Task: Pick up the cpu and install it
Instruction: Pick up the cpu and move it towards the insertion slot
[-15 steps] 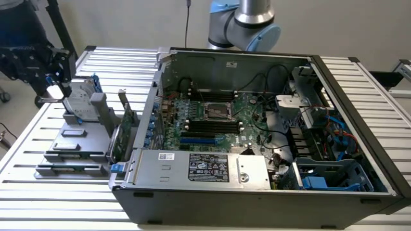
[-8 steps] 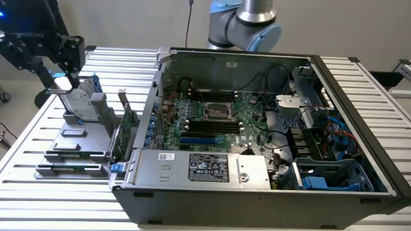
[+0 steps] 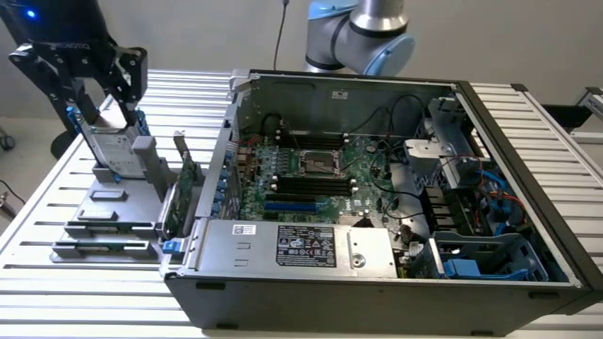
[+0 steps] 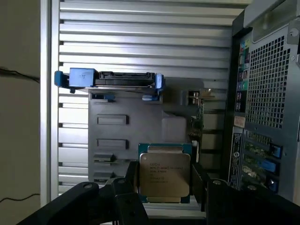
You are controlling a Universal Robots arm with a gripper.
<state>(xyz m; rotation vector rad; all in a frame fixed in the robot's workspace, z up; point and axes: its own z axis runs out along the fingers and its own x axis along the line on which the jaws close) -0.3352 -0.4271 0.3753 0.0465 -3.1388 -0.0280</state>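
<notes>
**benchrat:** Cpu (image 4: 164, 176) is clamped in the pincer (image 4: 165, 172), right? Silver lid up, and a dark finger (image 4: 199, 185) looks tight on each side edge. I'd say it's hanging clear above the grey tray (image 4: 126, 131).

**slotjockey:** Yep, reads as a proper grip to me, no gap at either edge. My take for this bit: hold the chip dead level and let the squeeze sit on the rim only. It's a thin flat thing, so any tilt could let it pivot or slip.

**benchrat:** Anything to dodge?

**slotjockey:** The hard drive (image 4: 110, 78) in its blue frame stands upright at the tray's far end, and the green card (image 3: 182, 191) stands on edge along the tray's side nearest the computer case (image 3: 282, 282). Both are tall, so height is your friend. The case sits just beside the tray on the slatted surface (image 3: 85, 289), with the open socket (image 3: 318, 164) deep inside, well apart from the tray.
</notes>
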